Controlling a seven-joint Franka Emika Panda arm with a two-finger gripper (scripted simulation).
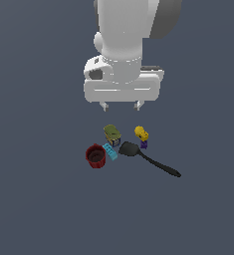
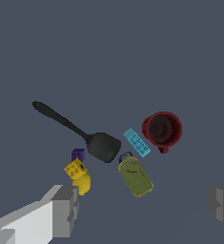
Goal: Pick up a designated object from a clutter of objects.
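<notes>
Open gripper poised above a tight cluster on a broad bare floor.

The yellow brick lies at the cluster's right edge in the exterior view, touching the purple piece and yellow ball, with clear floor beyond. The black spatula, light-blue brick, olive-green can and dark red cup crowd its left. The arm hangs vertical, jaws spread wide, holding nothing.

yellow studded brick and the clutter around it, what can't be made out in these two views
- Exterior view: the small yellow studded brick is too tiny to show its studs or tell apart from the yellow ball.
- Wrist view: the yellow ball is partly hidden by one of the grey fingers.
- Wrist view: the other finger is cut off by the frame edge.
</notes>
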